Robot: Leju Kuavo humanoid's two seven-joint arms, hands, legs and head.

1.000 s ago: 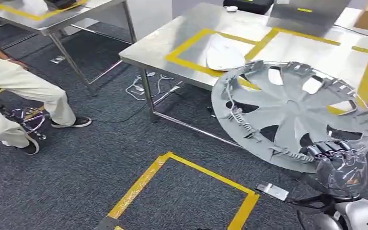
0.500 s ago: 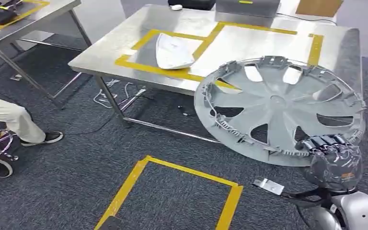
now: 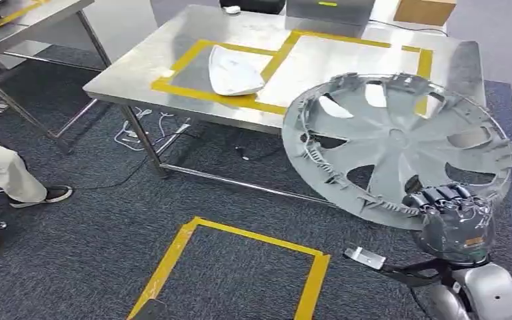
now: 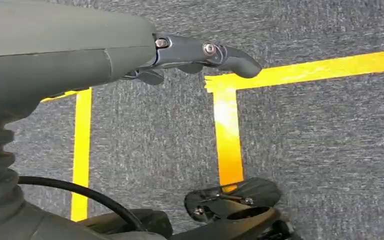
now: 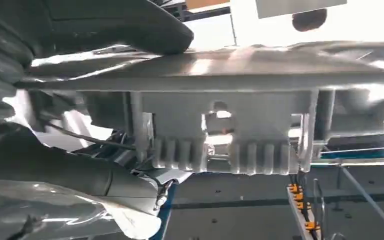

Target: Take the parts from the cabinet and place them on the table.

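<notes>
Right hand [image 3: 455, 212]: grips the hubcap [image 3: 400, 143] by its near rim.
Hubcap: tilted, in the air at the tabletop [image 3: 173, 53] near edge.
Left hand [image 4: 195, 52]: holds nothing, fingers apart, over carpet.
Next: carry forward over tabletop.

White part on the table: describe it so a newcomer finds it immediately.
Find the large stainless-steel table marked with two yellow-tape rectangles. Inside the left rectangle lies the flat, rounded white plastic part, one end overlapping the tape. It is the only white thing within the tape; the spoked grey hubcap is held off the table.
</notes>
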